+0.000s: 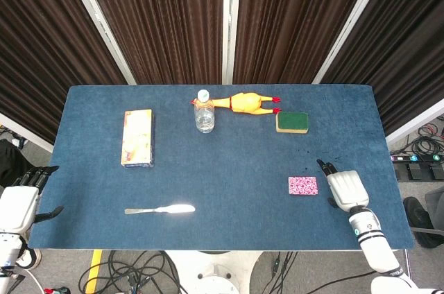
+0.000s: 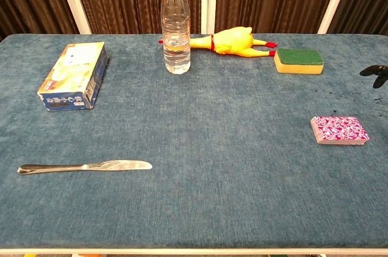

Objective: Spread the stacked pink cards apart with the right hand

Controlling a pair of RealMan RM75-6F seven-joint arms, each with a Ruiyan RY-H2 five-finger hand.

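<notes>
I see the pink cards stacked squarely on the table, right of centre. My right robot hand hovers just beside them, holding nothing; finger spread unclear. Left robot hand is off the table's edge, fingers apart.

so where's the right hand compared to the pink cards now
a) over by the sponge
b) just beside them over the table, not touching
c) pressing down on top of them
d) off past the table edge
b: in the head view the right hand is over the table just right of the pink cards, with blue cloth showing between them, and the stack lies neat and unspread.
</notes>
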